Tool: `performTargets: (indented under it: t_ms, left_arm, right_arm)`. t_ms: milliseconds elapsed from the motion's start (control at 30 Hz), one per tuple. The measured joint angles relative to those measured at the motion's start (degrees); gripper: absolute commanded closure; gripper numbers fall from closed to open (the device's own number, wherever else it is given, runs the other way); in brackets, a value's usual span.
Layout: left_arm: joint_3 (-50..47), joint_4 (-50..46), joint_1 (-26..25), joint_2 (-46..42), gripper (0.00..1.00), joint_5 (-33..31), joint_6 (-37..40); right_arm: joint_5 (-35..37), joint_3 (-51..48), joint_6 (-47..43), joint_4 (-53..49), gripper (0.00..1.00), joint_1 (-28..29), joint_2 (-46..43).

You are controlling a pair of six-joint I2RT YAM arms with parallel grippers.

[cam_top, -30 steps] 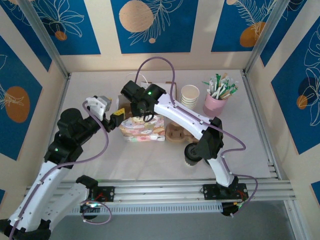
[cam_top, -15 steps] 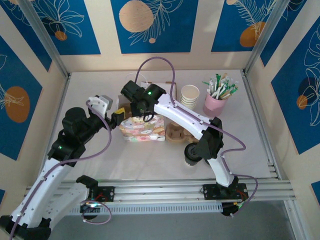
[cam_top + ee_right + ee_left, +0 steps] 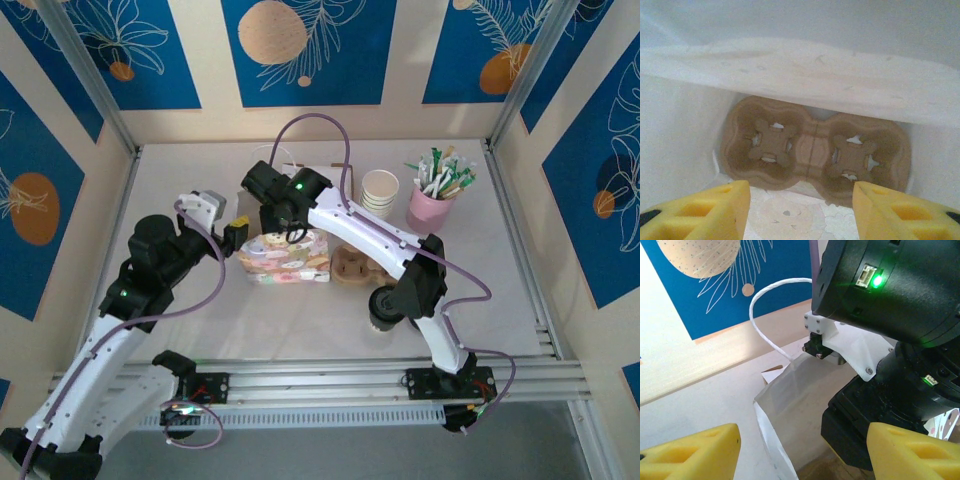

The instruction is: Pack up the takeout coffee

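Observation:
The takeout coffee [image 3: 381,310], a dark cup with a black lid, stands on the table by my right arm's elbow, partly hidden by it. A white paper bag [image 3: 290,260] with a pastel print stands mid-table, its string handle up. My right gripper [image 3: 290,232] is down in the bag's mouth, open, nothing between its yellow fingers [image 3: 700,210]. Below it a brown pulp carrier [image 3: 812,150] lies on the bag's [image 3: 790,70] floor. My left gripper [image 3: 237,228] is open at the bag's left edge. The bag's edge [image 3: 795,405] lies beyond the fingertips of the left gripper [image 3: 800,455].
A brown carrier [image 3: 355,267] shows just right of the bag. A stack of white paper cups [image 3: 380,190] and a pink cup of stirrers [image 3: 430,205] stand at the back right. Metal rails run along both sides and the front.
The right gripper's jaws have widened inside the bag. The left gripper has shifted slightly back along the bag's left edge.

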Motion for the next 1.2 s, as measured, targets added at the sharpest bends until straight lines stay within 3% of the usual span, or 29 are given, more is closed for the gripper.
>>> performTargets:
  t_ms: [367, 533, 767, 1200]
  left_arm:
    - [-0.2, 0.2, 0.0, 0.2, 0.32, 0.0, 0.0]
    - [-0.2, 0.2, 0.1, 0.2, 0.32, 0.0, 0.0]
    - [-0.2, 0.3, 0.1, 0.8, 0.32, 0.0, 0.0]
    - [-0.2, 0.3, 0.1, 0.9, 0.32, 0.0, 0.0]
  right_arm:
    - [0.0, 0.0, 0.1, 0.0, 0.21, 0.0, 0.0]
    - [0.0, 0.0, 0.0, 0.0, 0.19, 0.0, 0.0]
    - [0.0, 0.2, 0.1, 0.0, 0.06, 0.0, 0.0]
    - [0.0, 0.5, 0.0, -0.3, 0.05, 0.0, 0.0]
